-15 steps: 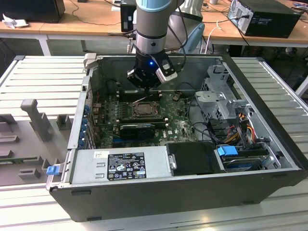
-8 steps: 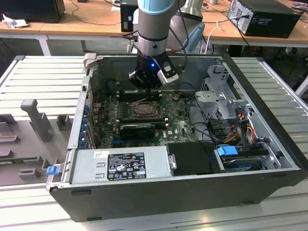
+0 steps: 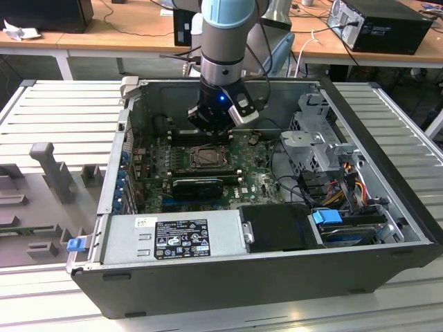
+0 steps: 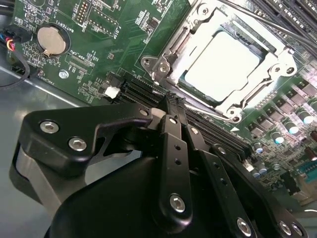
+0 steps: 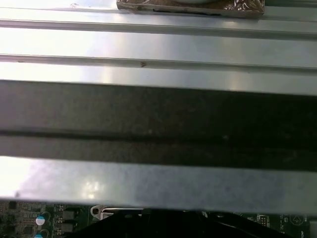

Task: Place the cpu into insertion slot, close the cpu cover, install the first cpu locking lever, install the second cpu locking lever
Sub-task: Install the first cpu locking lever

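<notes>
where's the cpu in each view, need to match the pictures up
exterior view: cpu at the middle of the green board.
second wrist view: cpu, pale square inside the metal cover.
first wrist view: case wall beside a strip of green board.
shared landmark: the green board.

The socket [image 3: 208, 158] lies open from above — the space over its cover [image 4: 173, 49] and chip [image 4: 223, 64] is free. Long black memory slots [image 4: 225, 141] run just beside it, and the gripper [image 4: 168, 101] hangs with its tips close to them. In the exterior view 1 black card [image 3: 197, 185] sits just in front of the socket, and the power supply [image 3: 173, 238] fills the near side. A drive cage [image 3: 311, 138] and loose cables [image 3: 342, 190] crowd the exterior view's right — the case wall [image 3: 114, 166] closes the left.
</notes>
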`<state>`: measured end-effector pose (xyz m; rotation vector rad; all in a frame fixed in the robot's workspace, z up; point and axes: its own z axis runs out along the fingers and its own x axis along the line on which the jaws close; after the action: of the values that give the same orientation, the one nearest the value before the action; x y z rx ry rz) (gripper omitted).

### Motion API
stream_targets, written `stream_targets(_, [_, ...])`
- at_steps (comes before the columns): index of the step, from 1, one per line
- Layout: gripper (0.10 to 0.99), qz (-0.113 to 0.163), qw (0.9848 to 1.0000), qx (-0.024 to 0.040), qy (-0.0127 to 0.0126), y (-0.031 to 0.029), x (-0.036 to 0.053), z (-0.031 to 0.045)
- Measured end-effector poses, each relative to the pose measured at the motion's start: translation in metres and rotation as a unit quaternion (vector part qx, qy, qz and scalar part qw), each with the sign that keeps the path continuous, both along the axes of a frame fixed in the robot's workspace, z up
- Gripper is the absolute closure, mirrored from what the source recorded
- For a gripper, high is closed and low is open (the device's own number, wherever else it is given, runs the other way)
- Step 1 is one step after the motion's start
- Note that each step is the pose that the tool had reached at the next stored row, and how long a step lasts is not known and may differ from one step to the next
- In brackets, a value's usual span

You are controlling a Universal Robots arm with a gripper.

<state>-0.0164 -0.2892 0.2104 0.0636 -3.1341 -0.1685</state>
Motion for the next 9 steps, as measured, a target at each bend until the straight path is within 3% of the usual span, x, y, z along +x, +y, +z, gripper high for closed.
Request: stream_targets(9, [0.980,0.000,1.0000,0.0000,0.0000,0.0000,0.0005,-0.0053])
